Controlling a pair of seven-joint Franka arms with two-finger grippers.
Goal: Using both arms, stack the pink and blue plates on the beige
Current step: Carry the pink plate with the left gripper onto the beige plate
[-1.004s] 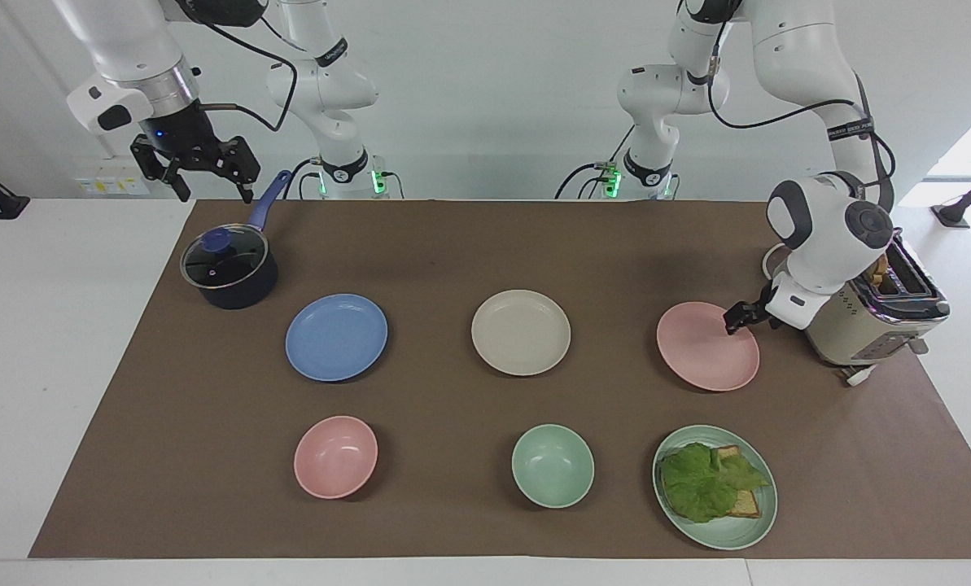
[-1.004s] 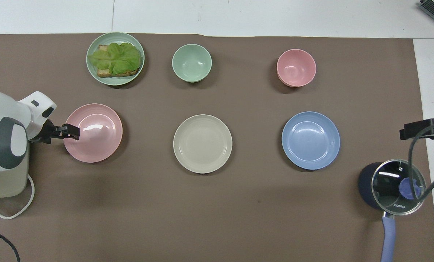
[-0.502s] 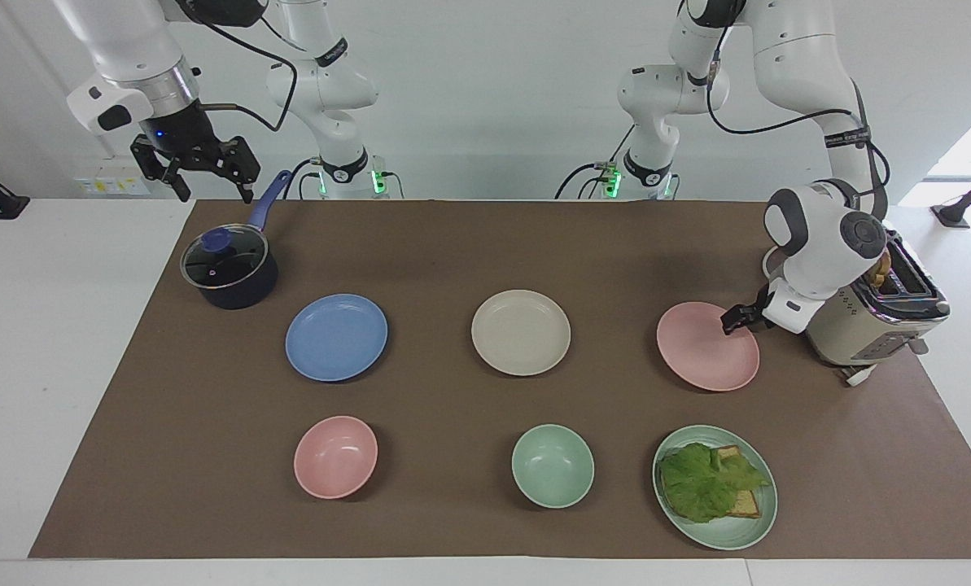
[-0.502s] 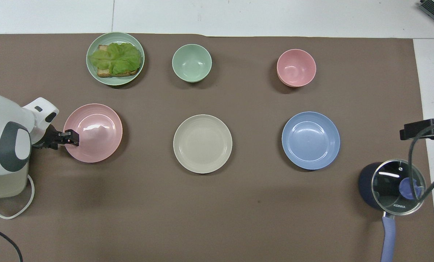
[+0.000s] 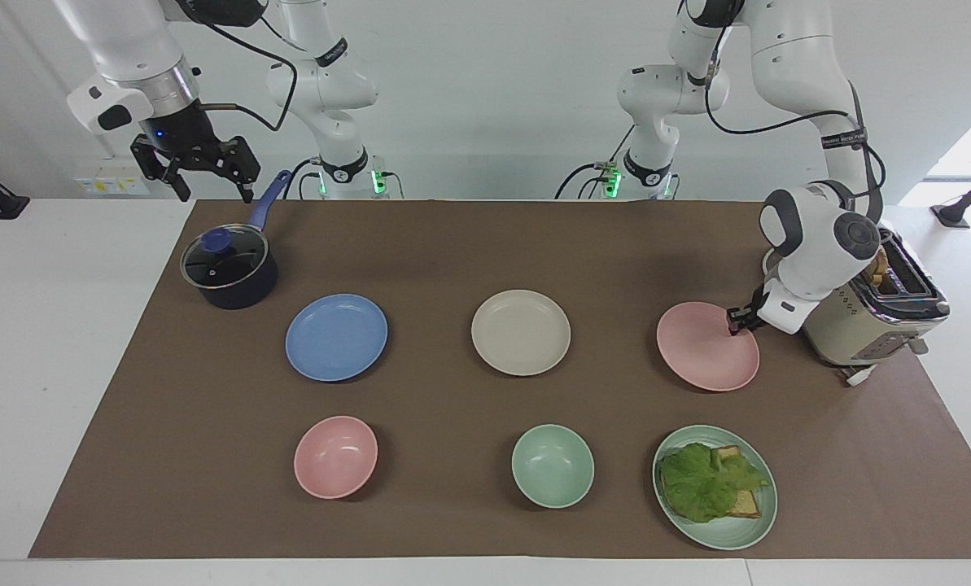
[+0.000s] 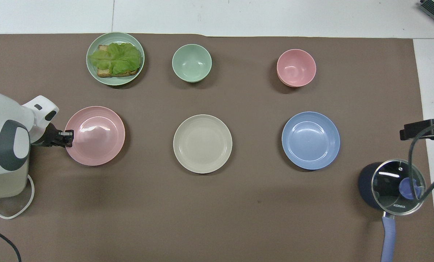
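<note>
Plates, three, shallow, round and glossy, in one row across the middle of the brown mat point(image 5: 452, 244) on my white counter point(image 5: 45, 325).

- Pale pink plate point(image 5: 706, 350): at the left arm's end, flat on the mat. My left tool point(image 5: 732, 325) is pressed together on its rim, on the edge toward the beige metal toaster point(image 5: 868, 325). The toaster stands just beside that edge, so room is tight there.
- Cream-beige plate point(image 5: 521, 332): middle of the row, bare, well apart from both neighbours, with open mat all round it.
- Medium blue plate point(image 5: 336, 337): toward the right arm's end, bare and untouched. The dark blue saucepan with a glass lid point(image 5: 230, 273) stands near it, nearer to the robots.
- My right tool point(image 5: 215, 191): fingers spread, holding nothing, up in the air over the mat's edge beside the saucepan's handle. That arm waits.

Row farther from the robots: small pink bowl point(image 5: 335, 456), pale green bowl point(image 5: 552, 465), and pale green plate point(image 5: 766, 521) carrying lettuce and toast. A strip of bare mat lies between the two rows, and a wider bare stretch between the plates and the arm bases.

Hidden or cut off: the left arm's wrist covers part of the toaster in both views, and I cannot tell how far under the pink rim the lower finger sits.

View differences: the overhead view shows only a black sliver of the right tool at its edge, while the facing view shows its spread fingers whole. The overhead view shows the toaster's white cord looping on the mat.
</note>
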